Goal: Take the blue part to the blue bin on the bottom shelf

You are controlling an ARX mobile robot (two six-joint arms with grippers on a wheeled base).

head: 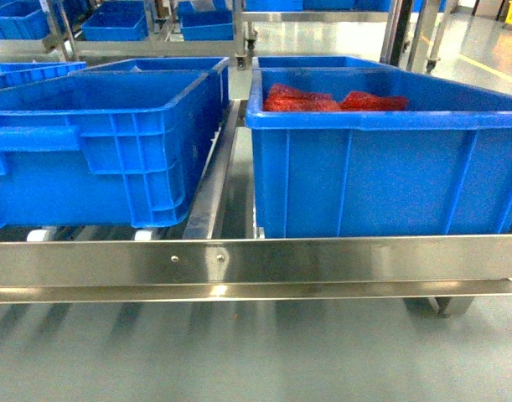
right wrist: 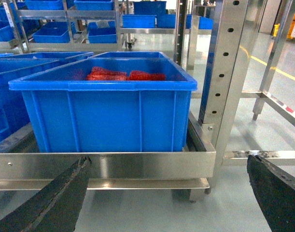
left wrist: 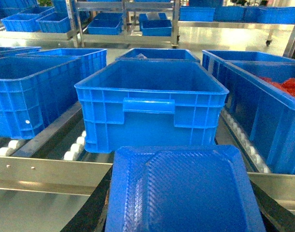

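Half done, approx: blue part at bottom centre of left wrist view, pinched in left claw; drop into blue bin at centre remains. Right claw spread, empty.

Right gripper: fingers spread wide at 7 and 5 o'clock, nothing between. Left gripper: clamped on blue part (fingers mostly hidden).
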